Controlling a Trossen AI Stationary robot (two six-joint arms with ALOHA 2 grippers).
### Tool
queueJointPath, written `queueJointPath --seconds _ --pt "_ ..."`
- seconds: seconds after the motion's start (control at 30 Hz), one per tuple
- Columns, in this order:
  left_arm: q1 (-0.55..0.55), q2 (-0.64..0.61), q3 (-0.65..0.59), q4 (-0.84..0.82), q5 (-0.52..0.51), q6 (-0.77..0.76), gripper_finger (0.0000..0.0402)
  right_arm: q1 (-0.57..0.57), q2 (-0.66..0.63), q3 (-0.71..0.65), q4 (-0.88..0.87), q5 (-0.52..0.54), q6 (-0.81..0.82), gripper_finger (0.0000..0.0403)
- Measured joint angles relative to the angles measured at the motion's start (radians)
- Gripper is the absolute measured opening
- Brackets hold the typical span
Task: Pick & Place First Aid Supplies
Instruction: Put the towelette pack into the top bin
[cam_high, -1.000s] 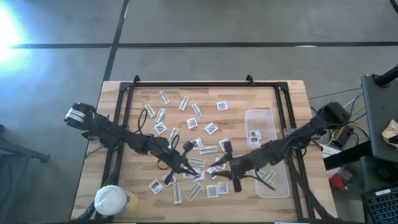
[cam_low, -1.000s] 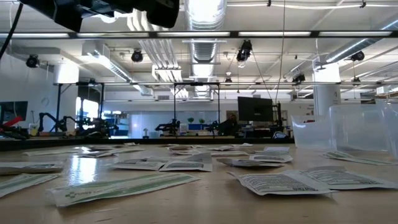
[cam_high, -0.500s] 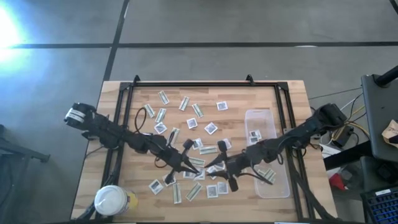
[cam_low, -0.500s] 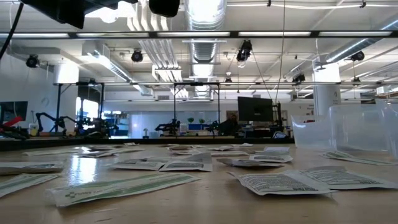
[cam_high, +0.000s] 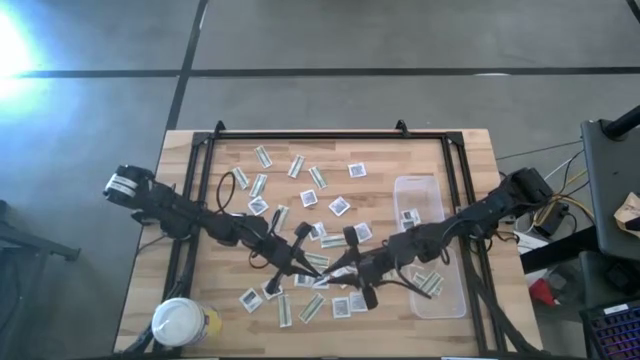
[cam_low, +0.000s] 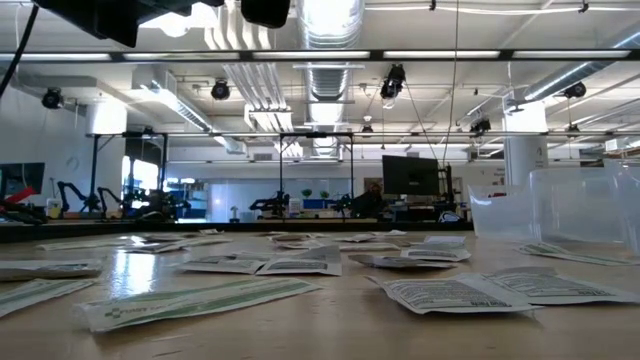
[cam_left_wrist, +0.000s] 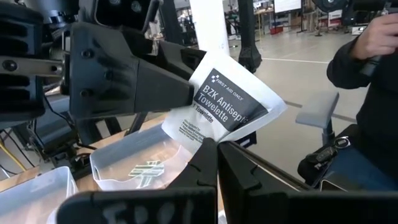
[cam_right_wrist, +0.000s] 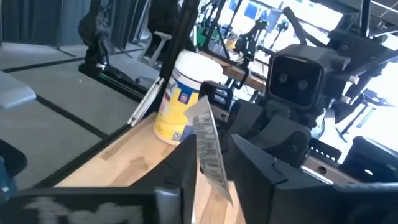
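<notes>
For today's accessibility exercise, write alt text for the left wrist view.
A white antiseptic towelette packet is pinched in the left pincer, while the right pincer closes on its other edge. Below sits a clear tub; a seated person is behind.

Packets (cam_high: 300, 197) scattered mid-table, tub (cam_high: 440, 290) at right, jar (cam_high: 178, 322) at near-left corner

Both end effectors meeting mid-table (cam_high: 470, 150), packets (cam_high: 339, 206) scattered, clear tub (cam_high: 447, 293) right

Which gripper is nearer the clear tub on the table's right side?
Right. The right gripper is at mid-table, with its arm crossing the clear tub; the left gripper meets it there, on its far side from the tub.
</notes>
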Motion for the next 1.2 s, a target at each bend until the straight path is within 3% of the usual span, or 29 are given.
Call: queueJointPath --seconds 0.27,0.83,1.2 --pt "0.001 0.000 -0.001 0.005 -0.018 -0.001 0.0000 -0.005 0.001 0.000 -0.009 0.000 0.001 0.0012" --pt "0.002 -0.025 -0.004 -0.047 -0.034 -0.057 0.0000 -0.005 0.000 0.000 -0.038 0.003 0.004 0.0008" --pt "0.002 -0.065 -0.004 -0.130 -0.099 -0.057 0.0009 -0.005 -0.012 -0.002 -0.075 0.048 0.005 0.0008"
